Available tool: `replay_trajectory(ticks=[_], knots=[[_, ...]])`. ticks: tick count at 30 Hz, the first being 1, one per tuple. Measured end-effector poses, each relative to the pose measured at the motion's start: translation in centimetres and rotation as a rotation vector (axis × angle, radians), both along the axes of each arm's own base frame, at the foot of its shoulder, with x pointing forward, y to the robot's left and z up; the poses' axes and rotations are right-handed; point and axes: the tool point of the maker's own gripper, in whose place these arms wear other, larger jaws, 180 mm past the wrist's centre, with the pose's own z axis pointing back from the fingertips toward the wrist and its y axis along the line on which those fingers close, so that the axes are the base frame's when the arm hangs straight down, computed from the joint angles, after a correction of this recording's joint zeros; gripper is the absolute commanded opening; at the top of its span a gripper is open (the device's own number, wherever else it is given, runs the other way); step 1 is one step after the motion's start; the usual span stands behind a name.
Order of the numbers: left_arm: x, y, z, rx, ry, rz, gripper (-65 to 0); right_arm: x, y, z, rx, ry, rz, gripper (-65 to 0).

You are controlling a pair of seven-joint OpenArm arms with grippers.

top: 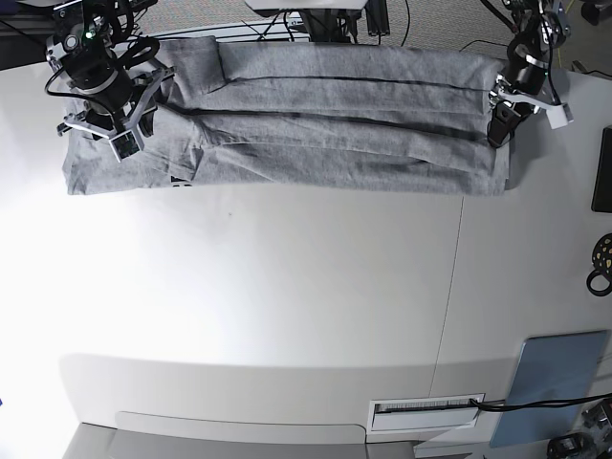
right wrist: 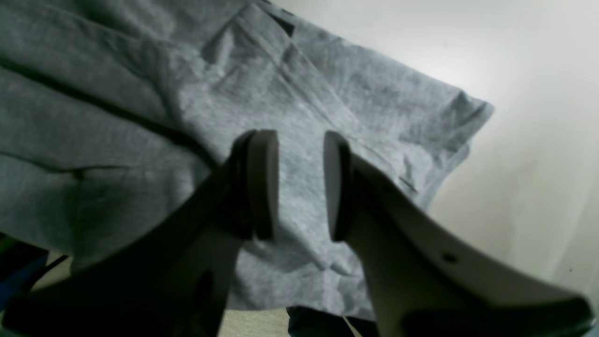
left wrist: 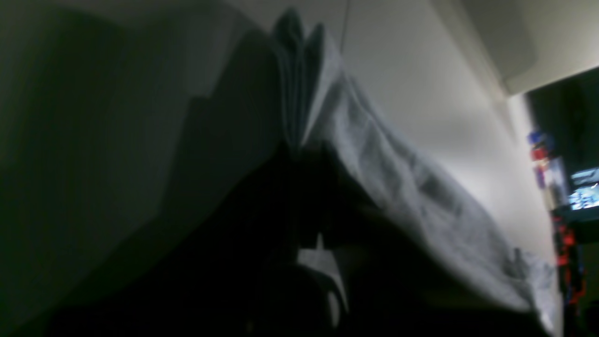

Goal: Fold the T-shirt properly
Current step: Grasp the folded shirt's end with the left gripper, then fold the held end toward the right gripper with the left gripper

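Observation:
The heather-grey T-shirt [top: 335, 124] lies in a long folded band across the far side of the white table [top: 287, 287], plain side up. My right gripper [top: 110, 137] hovers over its left end. In the right wrist view this gripper [right wrist: 299, 154] is open, with grey cloth [right wrist: 117, 117] showing between and below the fingers [right wrist: 262, 182]. My left gripper [top: 499, 129] is at the shirt's right end. In the dim left wrist view it [left wrist: 304, 150] is shut on bunched layers of the shirt [left wrist: 398, 178], which stick up past the fingertips.
A blue pad [top: 550, 382] lies at the near right corner. A black slab [top: 602, 172] and a black ring [top: 601, 263] sit at the right edge. Cables run behind the table's far edge [top: 316, 24]. A seam [top: 449, 287] crosses the tabletop.

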Motion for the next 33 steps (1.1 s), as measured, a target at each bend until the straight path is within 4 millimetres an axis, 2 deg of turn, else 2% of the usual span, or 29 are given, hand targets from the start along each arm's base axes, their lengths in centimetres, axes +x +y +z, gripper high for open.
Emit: replay_trajectory(ticks=[4, 10, 15, 17, 21, 24, 27, 33], knots=[[0.6, -0.9, 2.8, -0.038, -0.067, -0.041, -65.0, 0.2, -0.2, 0.2, -0.016, -0.015, 0.002, -48.0], [1.6, -3.5, 6.2, -0.068, -0.134, -0.14, -65.0, 0.8, -0.9, 0.7, -0.076, -0.058, 0.009, -48.0], [1.6, -6.3, 6.9, -0.128, -0.115, -0.148, -65.0, 1.4, -0.8, 1.2, -0.076, -0.086, 0.018, -48.0], [1.7, -7.4, 7.8, -0.19, -0.131, -0.151, -65.0, 2.0, -0.9, 1.6, -0.079, -0.106, 0.018, -48.0], [1.6, -8.8, 9.4, -0.209, -0.175, -0.165, -65.0, 3.4, -1.0, 2.5, -0.085, -0.149, 0.014, -48.0], [0.9, -11.5, 8.7, -0.263, -0.125, -0.218, -65.0, 4.5, -1.4, 3.4, -0.117, -0.19, 0.01, -48.0], [0.4, -15.8, 8.4, -0.317, -0.109, -0.31, -65.0, 5.3, -3.0, 4.6, -0.199, -0.241, -0.035, -48.0], [0.9, -23.2, 8.8, -0.392, -0.107, -0.403, -65.0, 5.1, -6.7, 6.2, -0.341, -0.279, -0.16, -48.0]])
